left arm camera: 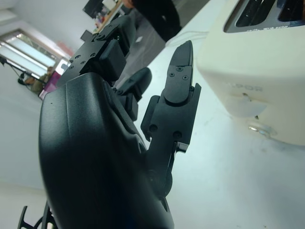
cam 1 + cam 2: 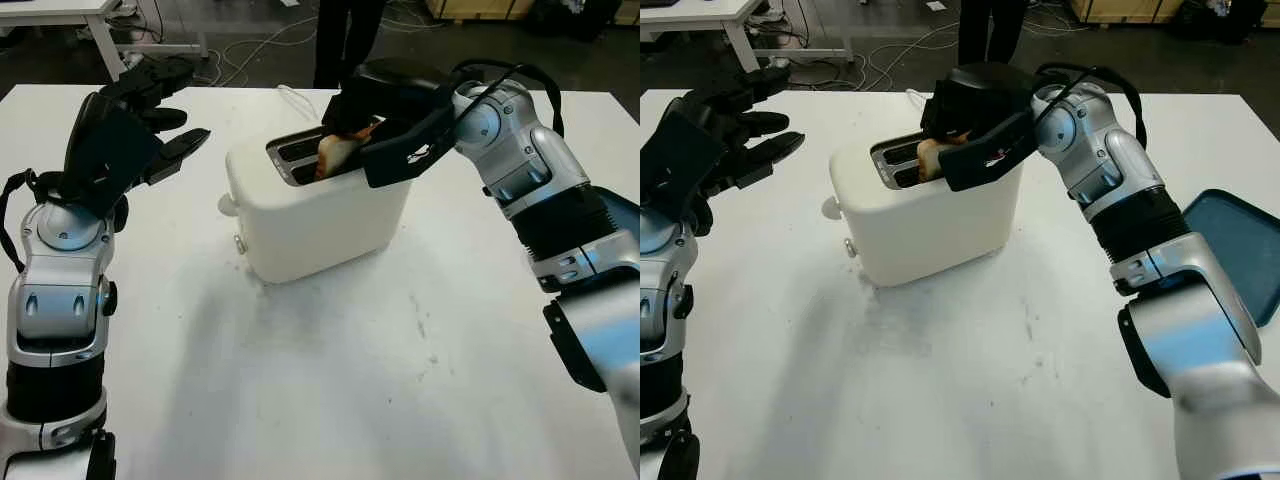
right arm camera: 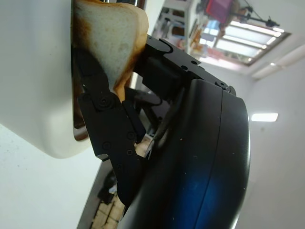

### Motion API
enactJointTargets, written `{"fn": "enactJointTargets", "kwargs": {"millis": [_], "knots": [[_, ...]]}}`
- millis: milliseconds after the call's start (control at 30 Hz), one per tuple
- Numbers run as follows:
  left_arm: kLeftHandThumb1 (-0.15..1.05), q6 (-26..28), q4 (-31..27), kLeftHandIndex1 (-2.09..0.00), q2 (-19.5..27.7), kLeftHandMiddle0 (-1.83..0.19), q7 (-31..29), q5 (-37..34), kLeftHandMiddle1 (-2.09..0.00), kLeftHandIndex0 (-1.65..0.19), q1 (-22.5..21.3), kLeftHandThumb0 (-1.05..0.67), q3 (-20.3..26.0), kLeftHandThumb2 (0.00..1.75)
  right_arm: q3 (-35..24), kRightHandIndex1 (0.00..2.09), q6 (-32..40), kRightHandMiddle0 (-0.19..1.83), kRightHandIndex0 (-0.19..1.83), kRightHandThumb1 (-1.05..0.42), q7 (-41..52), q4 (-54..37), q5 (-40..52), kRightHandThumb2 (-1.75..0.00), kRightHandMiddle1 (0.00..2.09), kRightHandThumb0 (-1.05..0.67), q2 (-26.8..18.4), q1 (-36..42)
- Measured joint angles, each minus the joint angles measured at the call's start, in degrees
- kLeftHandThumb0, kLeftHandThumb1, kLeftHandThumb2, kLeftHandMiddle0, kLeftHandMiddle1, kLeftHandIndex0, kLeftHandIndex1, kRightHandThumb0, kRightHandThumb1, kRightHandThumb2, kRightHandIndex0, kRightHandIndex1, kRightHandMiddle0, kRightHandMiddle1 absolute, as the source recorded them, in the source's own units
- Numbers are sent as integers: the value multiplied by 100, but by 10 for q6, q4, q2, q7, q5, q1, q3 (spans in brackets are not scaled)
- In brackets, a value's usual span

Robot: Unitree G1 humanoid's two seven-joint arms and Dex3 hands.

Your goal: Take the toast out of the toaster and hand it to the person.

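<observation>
Our right black hand point(image 2: 385, 130) is about to grip browned toast slice point(image 2: 335, 155) in white plastic toaster point(image 2: 320, 215); left hand point(image 2: 150, 120) hovers released beside it.

Our right arm point(image 2: 1110, 190) reaches in from the bottom right, bent at the elbow, forearm angled across toward the table's middle. Our right hand point(image 2: 385, 120) is turned sideways, its fingers point(image 3: 107, 114) about to close around the toast point(image 3: 112, 40). Our left arm point(image 2: 60, 290) rises upright at the left edge, and our left hand point(image 2: 135, 125) hangs raised in the air, open, holding nothing.
</observation>
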Motion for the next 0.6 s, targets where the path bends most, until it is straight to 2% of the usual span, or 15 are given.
{"fn": "enactJointTargets", "kwargs": {"millis": [133, 167, 267, 367, 467, 567, 600], "knots": [[92, 0, 0, -13, 0, -30, 0, 0, -69, -50, 0, -23, 0, 10, 5, 168, -15, 74, 90, -73, -2, 3, -2, -1, 162, -46, -1, 0], [92, 0, 0, -13, 0, -30, 0, 0, -69, -50, 0, -23, 0, 10, 8, 171, -22, 74, 94, -76, -7, 4, -6, -2, 168, -49, -2, 0], [92, 0, 0, -13, 0, -30, 0, 0, -69, -50, 0, -22, 0, 10, 17, 174, -42, 75, 100, -88, -29, 6, -24, -8, 174, -54, -6, 0], [92, 0, 0, -12, 0, -29, 0, 0, -69, -50, 0, -22, 0, 11, 21, 174, -62, 76, 101, -92, -42, 11, -38, -35, 174, -54, -9, 0], [92, 0, 0, -12, 0, -29, 0, 0, -70, -50, 0, -22, 1, 11, 21, 174, -78, 78, 99, -92, -53, 20, -40, -49, 172, -51, -11, 0], [92, -1, 0, -12, 0, -29, 0, 0, -70, -50, 0, -22, 1, 11, 23, 172, -98, 80, 96, -92, -68, 27, -49, -49, 168, -47, -13, 0], [92, -2, 0, -12, 0, -29, 0, 0, -70, -50, 0, -22, 1, 11, 24, 166, -104, 81, 96, -92, -71, 30, -52, -48, 161, -45, -15, 0]]}}
